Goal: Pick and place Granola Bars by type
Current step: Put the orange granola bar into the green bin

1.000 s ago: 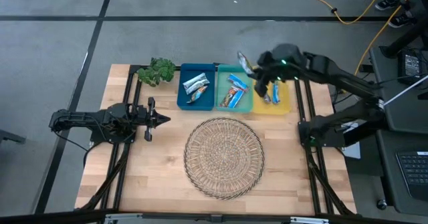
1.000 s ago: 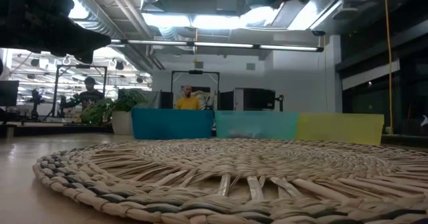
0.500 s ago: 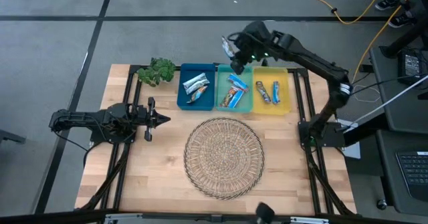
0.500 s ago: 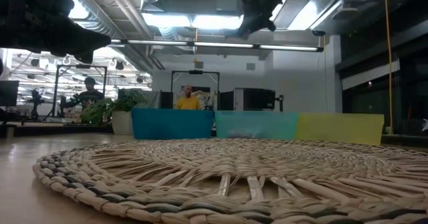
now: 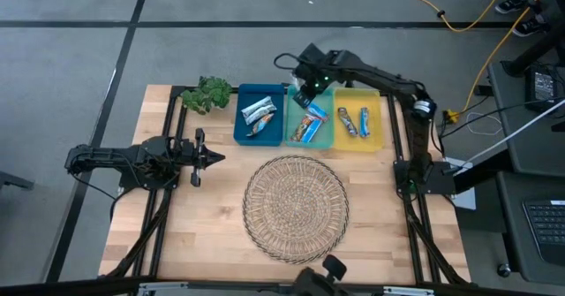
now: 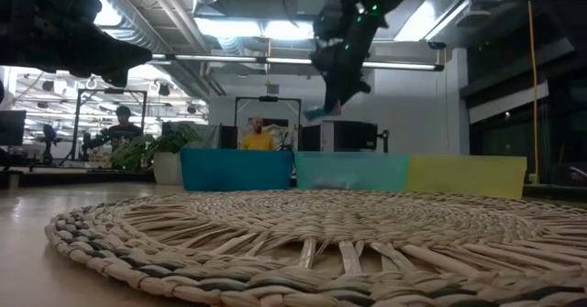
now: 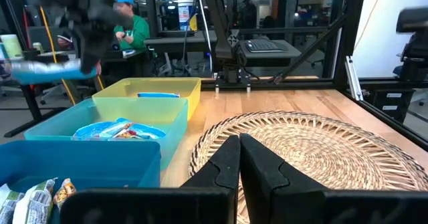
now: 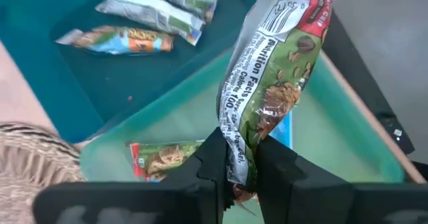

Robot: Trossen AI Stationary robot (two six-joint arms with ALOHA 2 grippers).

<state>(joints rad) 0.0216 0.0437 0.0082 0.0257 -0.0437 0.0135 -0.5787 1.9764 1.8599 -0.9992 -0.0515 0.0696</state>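
Above the far edge of the worktop (image 5: 221,216), over the teal bin (image 5: 310,119), the right end effector (image 5: 303,88) hangs in the air with its fingers clenched on one granola bar (image 8: 277,83). The right wrist view shows that bar pinched at one end between the two dark fingers, the rest of the shiny wrapper standing up past them, with a red patch and a nutrition panel visible; below it lie the teal bin and part of the blue one. In the low view the same end effector (image 6: 337,64) sits high above the row of bins.

Three bins stand side by side along the far side of the worktop: blue on the left, teal in the middle, and a yellow bin (image 5: 361,119) on the right. The blue bin holds silver-white bars (image 5: 259,112) and one more bar nearer its front. The teal bin holds blue-wrapped bars (image 5: 309,121). The yellow bin holds two bars (image 5: 354,121) lying side by side.

A round woven mat (image 5: 295,208) lies bare on the near middle of the worktop. A green plant (image 5: 209,94) stands just left of the blue bin.

The left end effector (image 5: 208,157) waits at the left side, well apart from the bins, fingers pressed together with nothing between them.

People show in the room beyond.
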